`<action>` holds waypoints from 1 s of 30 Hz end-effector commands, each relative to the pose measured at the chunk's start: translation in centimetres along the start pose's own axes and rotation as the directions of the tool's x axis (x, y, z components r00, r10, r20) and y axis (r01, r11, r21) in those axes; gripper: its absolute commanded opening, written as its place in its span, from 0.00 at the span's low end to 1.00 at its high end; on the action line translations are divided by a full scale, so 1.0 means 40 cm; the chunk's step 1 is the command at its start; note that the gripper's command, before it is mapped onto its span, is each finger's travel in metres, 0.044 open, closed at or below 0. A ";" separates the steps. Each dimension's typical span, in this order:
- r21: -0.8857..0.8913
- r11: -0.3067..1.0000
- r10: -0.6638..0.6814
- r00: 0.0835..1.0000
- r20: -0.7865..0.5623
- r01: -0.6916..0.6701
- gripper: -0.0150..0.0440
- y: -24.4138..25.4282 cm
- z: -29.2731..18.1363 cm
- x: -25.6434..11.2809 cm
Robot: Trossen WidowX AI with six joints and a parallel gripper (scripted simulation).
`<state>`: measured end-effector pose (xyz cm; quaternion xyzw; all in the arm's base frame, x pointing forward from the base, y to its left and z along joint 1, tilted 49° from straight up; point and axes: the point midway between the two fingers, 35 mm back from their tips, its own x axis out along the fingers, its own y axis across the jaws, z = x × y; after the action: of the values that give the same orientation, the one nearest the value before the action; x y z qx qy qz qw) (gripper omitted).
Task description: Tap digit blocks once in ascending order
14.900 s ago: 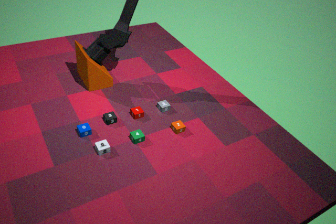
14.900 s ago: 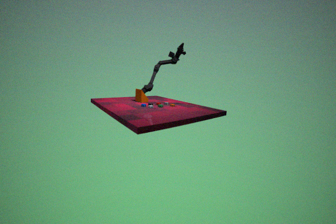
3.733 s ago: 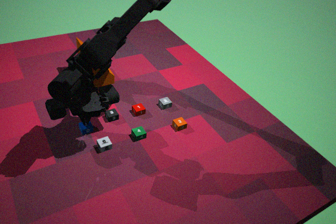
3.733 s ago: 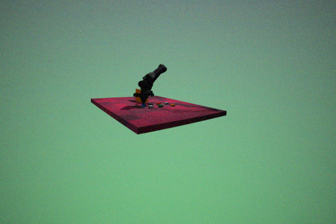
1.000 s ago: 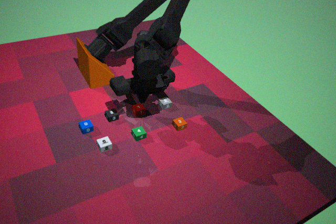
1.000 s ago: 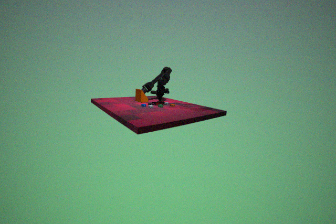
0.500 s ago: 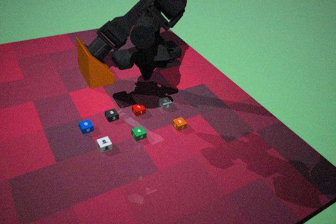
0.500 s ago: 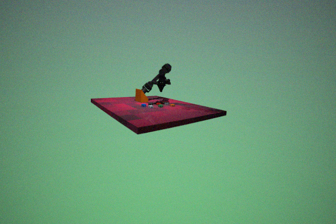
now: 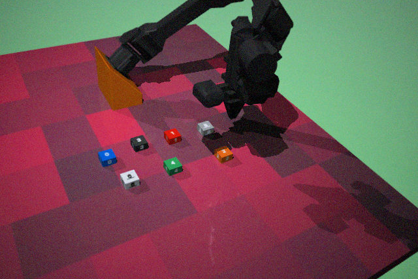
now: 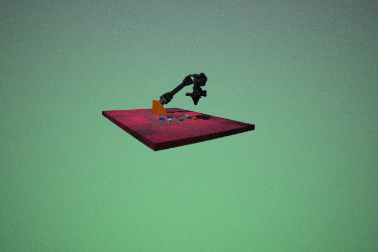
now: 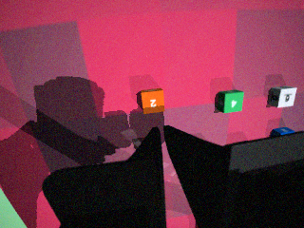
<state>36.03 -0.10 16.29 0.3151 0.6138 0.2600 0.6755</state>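
Observation:
My gripper point(image 9: 232, 117) point(image 10: 195, 104) point(image 11: 161, 131) is shut and empty, high above the table, by the grey and orange blocks. The blue block point(image 9: 107, 157) point(image 10: 161, 118) point(image 11: 284, 132) shows 0. The red block point(image 9: 172, 136) shows 1. The orange block point(image 9: 223, 154) point(image 10: 194, 118) point(image 11: 152, 101) shows 2, just beyond the fingertips in the wrist view. The black block point(image 9: 138, 143) shows 3. The green block point(image 9: 172, 166) point(image 10: 181, 118) point(image 11: 231, 102) shows 4. The digits on the white block point(image 9: 130, 179) point(image 11: 285, 97) and grey block point(image 9: 205, 128) are unclear.
The orange base plate point(image 9: 116, 88) point(image 10: 158, 108) stands behind the blocks at the arm's foot. The patchy red and purple table point(image 9: 215, 235) point(image 10: 183, 133) carries the arm's dark shadows beside the grey and orange blocks. The table's right edge lies beyond the gripper.

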 end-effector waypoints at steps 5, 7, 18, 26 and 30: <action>0.011 1.000 0.011 1.000 0.000 -0.011 0.29 0.001 0.004 0.185; 0.011 1.000 0.012 1.000 0.000 -0.012 0.29 0.002 0.003 0.190; 0.011 1.000 0.012 1.000 0.000 -0.012 0.29 0.002 0.004 0.207; 0.011 1.000 0.012 1.000 0.000 -0.012 0.29 0.002 0.004 0.239; 0.011 1.000 0.013 1.000 0.000 -0.013 0.29 0.003 0.003 0.255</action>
<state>37.27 7.20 9.83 0.3195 0.6141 0.2606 0.6730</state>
